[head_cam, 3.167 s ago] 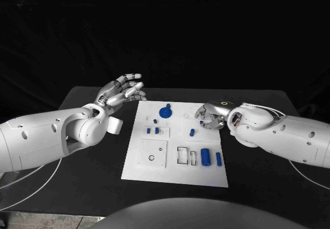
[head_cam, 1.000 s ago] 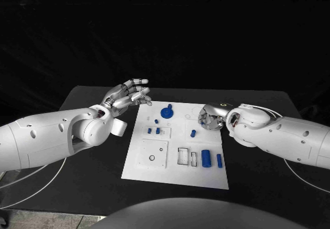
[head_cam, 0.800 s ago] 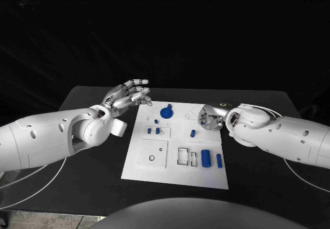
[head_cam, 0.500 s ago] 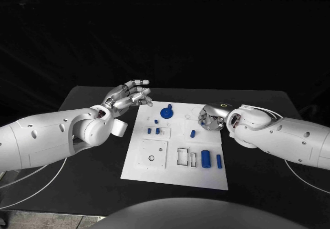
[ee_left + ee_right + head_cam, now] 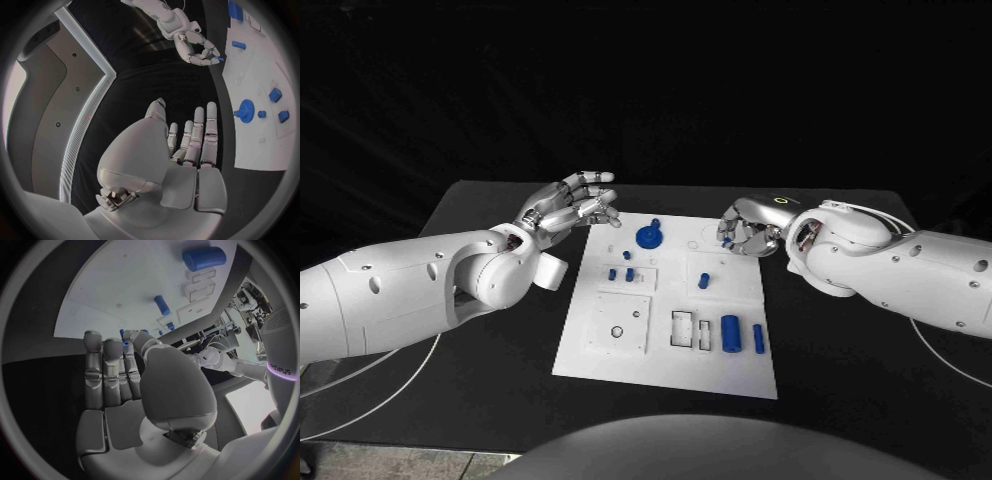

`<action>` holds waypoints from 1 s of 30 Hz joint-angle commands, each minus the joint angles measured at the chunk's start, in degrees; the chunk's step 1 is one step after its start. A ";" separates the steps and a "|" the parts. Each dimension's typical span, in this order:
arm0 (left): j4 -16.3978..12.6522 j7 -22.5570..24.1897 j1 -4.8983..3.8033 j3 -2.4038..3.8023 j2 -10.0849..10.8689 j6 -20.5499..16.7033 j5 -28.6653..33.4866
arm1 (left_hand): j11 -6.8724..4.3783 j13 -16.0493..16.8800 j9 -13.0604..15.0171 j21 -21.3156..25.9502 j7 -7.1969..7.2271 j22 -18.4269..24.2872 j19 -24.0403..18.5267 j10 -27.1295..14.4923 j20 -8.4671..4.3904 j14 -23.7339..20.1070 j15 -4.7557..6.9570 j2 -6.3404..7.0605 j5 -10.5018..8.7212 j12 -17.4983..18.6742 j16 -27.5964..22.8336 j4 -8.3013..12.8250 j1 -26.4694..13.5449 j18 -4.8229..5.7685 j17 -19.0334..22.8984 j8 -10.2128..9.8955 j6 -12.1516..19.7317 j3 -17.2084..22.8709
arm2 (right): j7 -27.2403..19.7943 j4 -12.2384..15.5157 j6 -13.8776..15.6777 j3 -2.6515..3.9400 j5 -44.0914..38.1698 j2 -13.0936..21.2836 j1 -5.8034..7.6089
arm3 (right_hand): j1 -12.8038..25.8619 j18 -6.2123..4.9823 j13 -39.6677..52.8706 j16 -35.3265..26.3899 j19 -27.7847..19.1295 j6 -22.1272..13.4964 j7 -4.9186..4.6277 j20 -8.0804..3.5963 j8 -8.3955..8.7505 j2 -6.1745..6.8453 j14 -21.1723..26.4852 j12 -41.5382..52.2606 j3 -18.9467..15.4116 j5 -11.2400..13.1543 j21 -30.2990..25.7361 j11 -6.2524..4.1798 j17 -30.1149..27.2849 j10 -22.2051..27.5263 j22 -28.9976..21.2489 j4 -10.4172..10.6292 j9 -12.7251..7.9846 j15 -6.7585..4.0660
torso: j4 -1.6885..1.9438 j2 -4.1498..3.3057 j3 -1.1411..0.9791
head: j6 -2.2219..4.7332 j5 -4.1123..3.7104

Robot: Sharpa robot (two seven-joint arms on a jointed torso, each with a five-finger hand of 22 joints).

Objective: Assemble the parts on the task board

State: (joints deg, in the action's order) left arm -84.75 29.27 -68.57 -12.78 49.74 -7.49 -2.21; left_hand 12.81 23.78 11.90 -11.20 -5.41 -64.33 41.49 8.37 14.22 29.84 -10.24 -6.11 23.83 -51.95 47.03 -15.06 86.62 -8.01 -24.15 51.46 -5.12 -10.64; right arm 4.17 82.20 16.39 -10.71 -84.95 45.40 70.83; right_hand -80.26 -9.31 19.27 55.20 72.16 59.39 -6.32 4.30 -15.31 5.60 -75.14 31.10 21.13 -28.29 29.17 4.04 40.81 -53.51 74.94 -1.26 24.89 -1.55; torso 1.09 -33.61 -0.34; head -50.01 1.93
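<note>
The right hand (image 5: 750, 228) hangs over the upper right corner of the task board (image 5: 603, 355) and pinches a small blue peg (image 5: 219, 59) between thumb and a finger tip; the left wrist view shows this pinch well, w/ the other fingers bent near it. I judge the peg is carried this way, at the tips and clear of the plate, so that it can go down into a socket on the board. The hand is turned w/ palm toward the board, wrist raised, forearm coming from the right edge of the frame. The left hand (image 5: 570, 205) stays off the board, just beside its upper left corner, lifted, fingers apart and a little curled, holding nothing; probably it waits there not to block the work. On the board: blue gear (image 5: 648, 236) in upper middle, small pegs in the centre, big cylinder (image 5: 730, 327) at lower right near the empty rectangular slots (image 5: 684, 328). Approx. several parts are not yet seated.
</note>
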 commanded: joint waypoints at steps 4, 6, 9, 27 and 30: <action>0.12 0.23 0.41 0.03 -0.51 1.78 -0.61 | 0.41 -0.16 -0.16 0.35 -0.53 -0.07 0.41 -0.16 0.03 0.32 0.08 -0.12 0.31 -0.39 0.20 0.30 0.63 -0.34 0.13 0.25 0.00 0.10 | 0.12 3.17 1.20 0.01 1.32 0.89 0.85 | 0.13 -0.01 -0.05 -0.06 0.36 0.39 -0.13 -0.02 -0.39 -0.21 -0.24 0.39 -0.31 0.21 0.21 -1.23 -0.06 -1.58 2.80 0.04 0.15 0.00 | 0.08 -0.05 -0.02 | 0.01 -0.08; -0.03 0.21 0.47 0.03 -0.54 1.71 -0.62 | 0.41 -0.16 -0.16 0.35 -0.53 -0.07 0.41 -0.16 0.03 0.32 0.08 -0.12 0.31 -0.39 0.20 0.30 0.63 -0.34 0.13 0.25 0.00 0.10 | 0.31 4.74 0.76 0.01 1.32 1.05 0.96 | 0.13 -0.03 -0.06 -0.04 0.29 0.38 -0.18 -0.01 -0.38 -0.22 -0.25 0.41 -0.33 0.36 0.01 -1.18 -0.02 -1.70 2.75 0.03 0.20 0.02 | 0.11 -0.09 -0.07 | 0.01 0.07; -0.29 0.06 0.51 0.03 -0.49 1.66 -0.62 | 0.42 -0.20 -0.20 0.36 -0.54 -0.08 0.40 -0.18 0.03 0.30 0.07 -0.15 0.33 -0.40 0.20 0.31 0.65 -0.34 0.15 0.26 0.00 0.10 | 0.37 7.47 0.24 0.01 1.04 1.04 1.01 | 0.11 -0.03 -0.07 -0.04 0.27 0.35 -0.22 0.00 -0.37 -0.24 -0.26 0.42 -0.34 0.53 -0.02 -1.14 -0.04 -1.84 2.74 0.02 0.26 0.04 | 0.10 -0.15 -0.06 | 0.01 0.25; -1.13 0.07 0.53 0.03 0.01 0.84 -0.63 | 0.41 -0.63 -0.61 0.50 -0.69 -0.16 0.34 -0.23 0.02 -0.06 0.06 0.03 0.36 -0.62 0.12 0.09 0.47 -0.32 0.40 0.42 -0.20 -0.33 | 0.00 7.68 -1.50 0.04 -8.85 -8.66 -3.81 | -0.19 0.31 -0.08 1.69 1.13 -0.26 -0.32 0.00 0.14 -0.24 -1.33 0.49 -0.27 0.69 2.56 -1.19 2.07 -2.63 3.23 -0.30 0.39 0.01 | 0.32 -0.18 -0.03 | 0.01 2.06; -1.32 0.11 0.53 0.03 0.25 0.62 -0.62 | 0.40 -0.72 -0.68 0.53 -0.71 -0.18 0.32 -0.25 0.01 -0.17 0.06 0.01 0.36 -0.66 0.09 0.03 0.44 -0.33 0.45 0.45 -0.24 -0.39 | -0.21 6.91 -1.60 0.05 -9.47 -10.24 -4.63 | -0.23 0.32 -0.07 1.76 1.17 -0.31 -0.32 0.00 0.19 -0.23 -1.38 0.51 -0.25 0.66 2.66 -1.21 2.14 -2.69 3.26 -0.35 0.38 0.00 | 0.25 -0.21 0.01 | 0.01 2.15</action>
State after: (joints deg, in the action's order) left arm -85.83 28.85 -68.03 -12.78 49.99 -7.16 -2.47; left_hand 13.02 23.12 11.32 -10.98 -5.62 -64.45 41.49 8.16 14.22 29.84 -10.24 -6.33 23.83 -52.38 47.03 -15.06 86.84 -8.01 -23.75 51.67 -5.33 -10.64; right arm 4.26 89.43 15.64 -10.72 -91.13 35.32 66.27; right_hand -80.25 -9.31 19.17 56.80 72.99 59.21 -6.48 4.30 -15.41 5.61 -75.95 31.49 20.96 -27.80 31.60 4.34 42.94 -54.44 74.92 -1.41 25.25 -1.55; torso 1.38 -33.72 -0.35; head -50.01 3.97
